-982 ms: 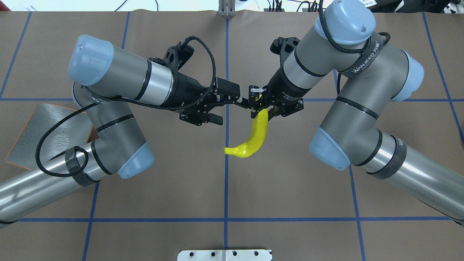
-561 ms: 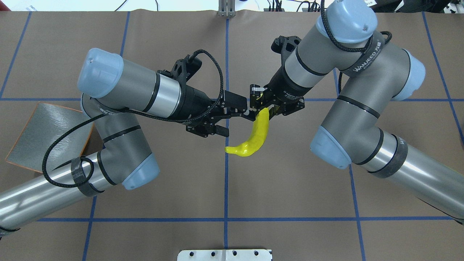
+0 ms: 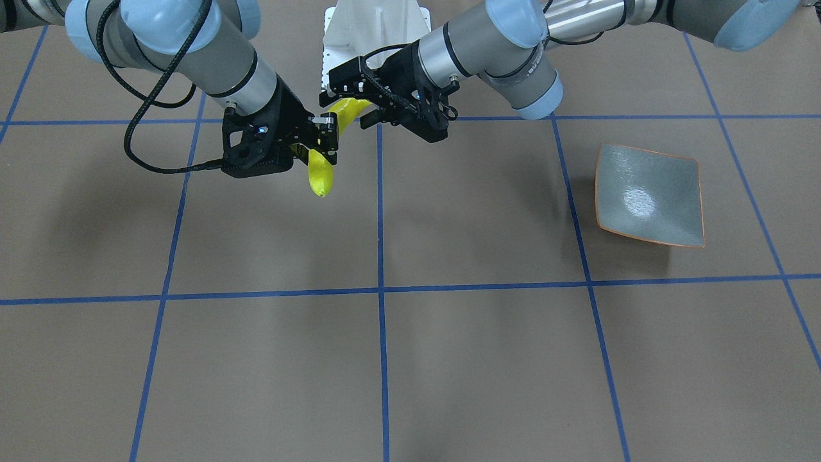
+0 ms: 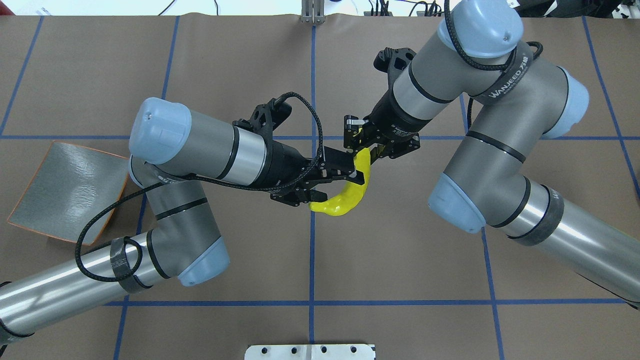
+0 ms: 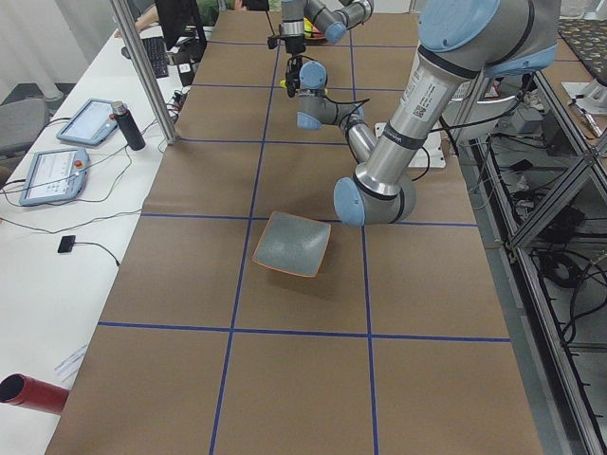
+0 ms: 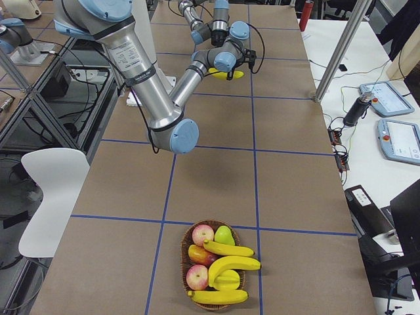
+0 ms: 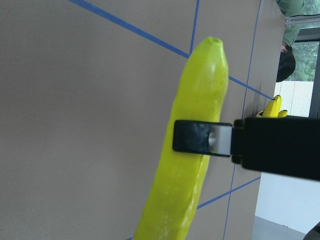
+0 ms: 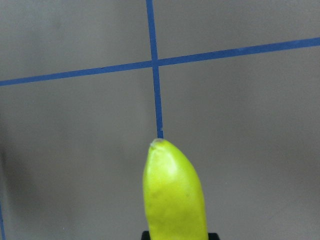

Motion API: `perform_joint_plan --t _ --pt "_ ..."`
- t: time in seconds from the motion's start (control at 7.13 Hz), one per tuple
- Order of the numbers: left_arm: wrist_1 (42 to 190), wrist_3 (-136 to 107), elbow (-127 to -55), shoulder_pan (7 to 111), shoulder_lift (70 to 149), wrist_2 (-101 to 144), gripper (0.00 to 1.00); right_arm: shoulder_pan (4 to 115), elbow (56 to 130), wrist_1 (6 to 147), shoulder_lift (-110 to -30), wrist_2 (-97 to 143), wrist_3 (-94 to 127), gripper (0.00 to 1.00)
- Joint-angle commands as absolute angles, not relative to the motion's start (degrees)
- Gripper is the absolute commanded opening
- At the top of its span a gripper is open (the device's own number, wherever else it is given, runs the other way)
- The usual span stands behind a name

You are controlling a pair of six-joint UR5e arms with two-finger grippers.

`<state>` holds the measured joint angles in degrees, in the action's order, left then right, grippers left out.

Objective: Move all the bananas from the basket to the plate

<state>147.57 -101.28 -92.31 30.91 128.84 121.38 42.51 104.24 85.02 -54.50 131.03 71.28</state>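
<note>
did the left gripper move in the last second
Yes. In the overhead view the left gripper has dropped below the horizontal blue line, toward the robot, and slid right alongside the banana.

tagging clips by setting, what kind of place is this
Probably a robotics lab: a paper-covered table marked with a blue tape grid, and teach pendants on a white side bench.

— What is covering the table (image 5: 285, 379)?
— Brown paper (image 4: 225, 60) is lying over it, and blue tape lines (image 4: 312, 260) are crossing it in a grid.
— And beside it?
— A white desk (image 5: 57, 275) is carrying two tablets (image 5: 49, 175), metal posts (image 5: 142, 66) are standing along its edge, and a white chair (image 6: 52, 190) is standing near metal frames (image 6: 26, 85).
</note>
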Motion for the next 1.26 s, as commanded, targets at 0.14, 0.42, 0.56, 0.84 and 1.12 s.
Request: perform_joint_plan --t 0.14,0.42,0.56,0.84,1.12 --pt "147.7 -101.1 -91.5 29.3 129.2 120.3 0.93 42.5 104.5 85.0 -54.4 131.4 71.3 0.0" --pt "147.8 -101.0 -91.1 29.1 129.5 120.3 0.81 42.5 104.9 85.1 -54.6 131.4 71.4 0.0" --pt "147.8 -101.0 -91.1 29.0 129.5 120.3 0.73 42.5 104.9 85.0 -54.8 131.4 71.4 0.0" --pt "148.0 -101.0 -91.4 29.0 129.5 120.3 0.45 42.5 104.9 85.0 -54.9 131.4 71.3 0.0" --pt "148.4 -101.1 -91.6 29.0 129.6 120.3 0.02 42.5 104.9 84.9 -54.9 131.4 71.2 0.0"
